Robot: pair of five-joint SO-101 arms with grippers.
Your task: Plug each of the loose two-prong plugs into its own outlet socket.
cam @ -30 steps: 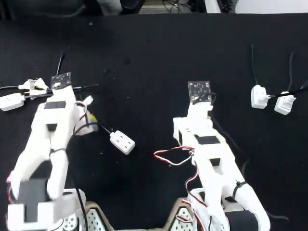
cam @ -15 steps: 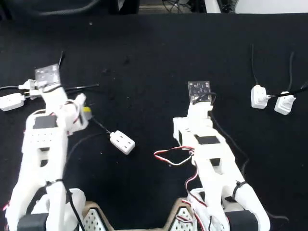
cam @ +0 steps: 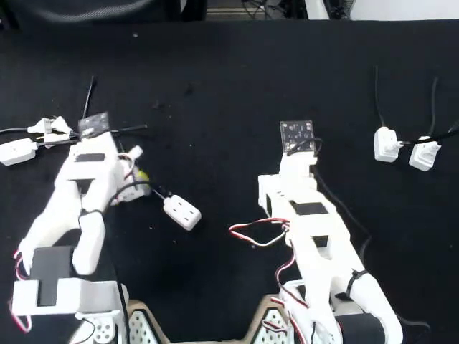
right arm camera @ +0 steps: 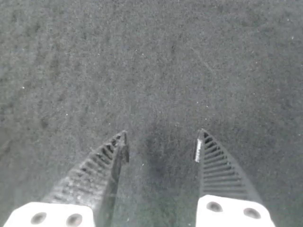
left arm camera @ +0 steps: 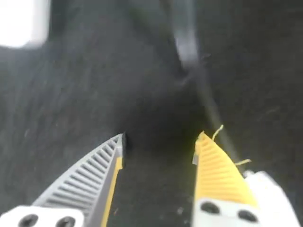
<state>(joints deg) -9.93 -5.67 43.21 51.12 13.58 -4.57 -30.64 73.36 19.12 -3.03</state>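
The table (cam: 215, 64) is plain black. The outlet socket (cam: 182, 212), left arm (cam: 79, 193) and right arm (cam: 315, 229) are white. The left gripper (left arm camera: 158, 142) shows ribbed yellow and grey, and the right gripper (right arm camera: 161, 142) ribbed dark grey.

Matt, fuzzy black cloth (right arm camera: 156, 56) beneath the right gripper (right arm camera: 161, 141)'s ribbed grey plastic fingers (right arm camera: 215, 163); the left gripper (left arm camera: 158, 144) shows ribbed yellow plastic; smooth white plastic socket (cam: 182, 212) near it.

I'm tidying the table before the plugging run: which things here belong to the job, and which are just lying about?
Belong to the job:
- white socket block
- left corded white pieces, plug or socket unclear
- right corded white pieces, likewise unclear

Not part of the job:
- red-and-white wire loop fixed to the right arm
- black table cover
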